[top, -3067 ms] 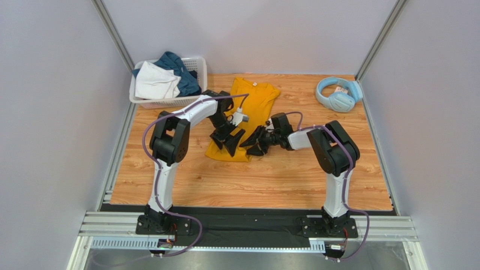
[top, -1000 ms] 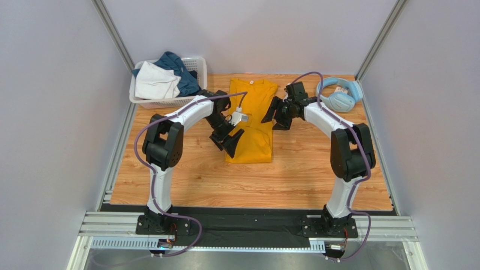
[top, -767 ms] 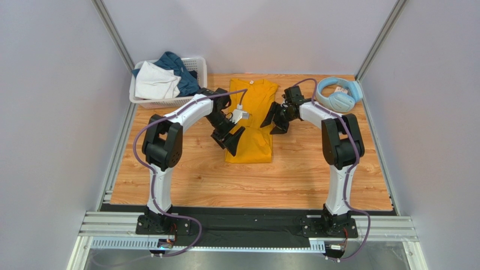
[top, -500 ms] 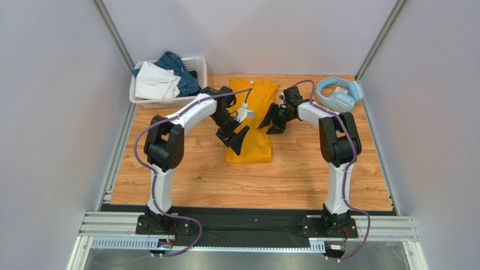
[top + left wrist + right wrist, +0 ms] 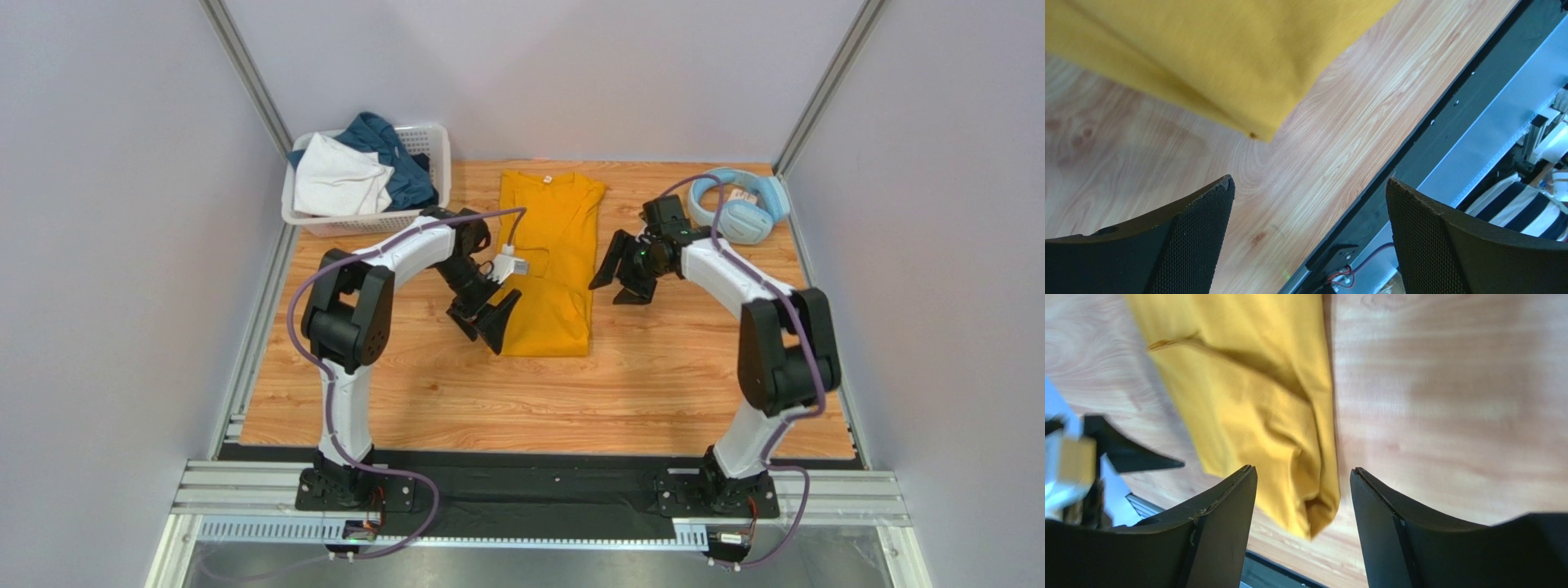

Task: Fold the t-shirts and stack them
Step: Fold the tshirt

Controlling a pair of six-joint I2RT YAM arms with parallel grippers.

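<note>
The mustard-yellow t-shirt lies flat on the wooden table as a narrow lengthwise strip, collar toward the far wall. My left gripper hovers at the strip's near-left edge, open and empty. In the left wrist view the shirt's corner sits ahead of the wide-spread left gripper. My right gripper hangs just right of the strip, open. In the right wrist view the shirt's folded edge shows below the right gripper, not pinched. A white t-shirt and a teal-blue one lie in the basket.
The white lattice basket stands at the far left corner. Light-blue headphones lie at the far right, close behind the right arm. The table's black front rail runs along the near edge.
The right gripper has drawn back rightward and toward the far wall, off the shirt's right edge. The left gripper has barely moved and is at the cloth's near-left edge. The shirt's flared bottom is now straight.
</note>
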